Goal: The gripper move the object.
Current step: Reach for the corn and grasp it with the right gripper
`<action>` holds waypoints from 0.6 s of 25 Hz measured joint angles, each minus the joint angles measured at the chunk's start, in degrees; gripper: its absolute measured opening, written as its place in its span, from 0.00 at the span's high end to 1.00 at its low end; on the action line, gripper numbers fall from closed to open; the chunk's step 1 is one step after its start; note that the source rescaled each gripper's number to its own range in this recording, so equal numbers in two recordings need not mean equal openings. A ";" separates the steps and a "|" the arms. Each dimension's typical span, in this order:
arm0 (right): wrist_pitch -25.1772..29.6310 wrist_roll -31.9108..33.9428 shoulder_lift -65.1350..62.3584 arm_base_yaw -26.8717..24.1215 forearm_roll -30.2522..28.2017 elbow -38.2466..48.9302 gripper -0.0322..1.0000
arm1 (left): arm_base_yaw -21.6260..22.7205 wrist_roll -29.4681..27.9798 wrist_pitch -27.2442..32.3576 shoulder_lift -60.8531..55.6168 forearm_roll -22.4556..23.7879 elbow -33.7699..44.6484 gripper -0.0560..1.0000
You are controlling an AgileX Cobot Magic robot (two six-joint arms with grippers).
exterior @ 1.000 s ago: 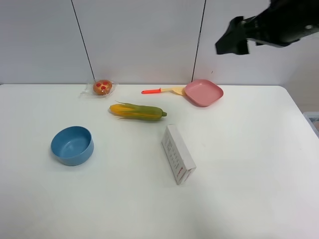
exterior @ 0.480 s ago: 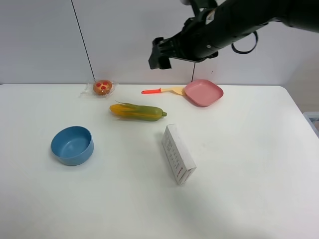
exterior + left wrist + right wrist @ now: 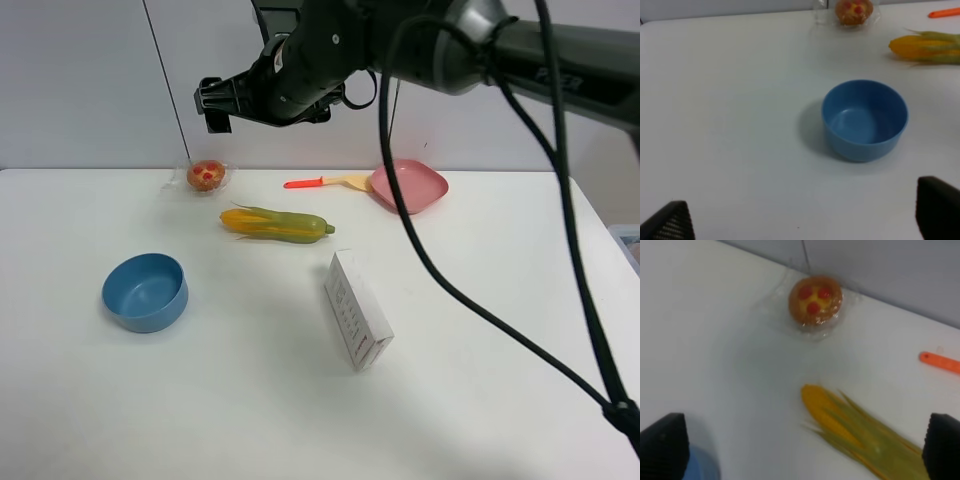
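While the black right hand (image 3: 214,103) hangs high over the white worktop (image 3: 480,380) with its fingers spread wide, the toy corn cob with yellow kernels and green husk (image 3: 277,224) lies flat on that worktop, untouched, between the plastic-wrapped round pastry (image 3: 206,175) and the white rectangular box (image 3: 357,310). Near the round blue bowl (image 3: 865,120), the left hand (image 3: 802,220) is likewise spread apart.

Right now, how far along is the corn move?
Done: nothing; the yellow toy corn cob in green husk lies ungrasped on the white table. In hand: the black right gripper hovers high above the table, fingers open, empty. Left: descend, grasp, move the corn.
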 joint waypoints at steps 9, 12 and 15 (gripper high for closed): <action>0.00 9.72 13.17 0.79 -4.47 -12.35 0.13 | 0.00 0.00 0.00 0.00 0.00 0.00 0.00; -0.05 11.23 17.38 1.79 -6.95 -15.99 0.13 | 0.00 0.00 0.00 0.00 0.00 0.00 0.00; -0.12 13.55 21.36 2.71 -10.16 -19.28 0.13 | 0.00 0.00 0.00 0.00 0.00 0.00 0.00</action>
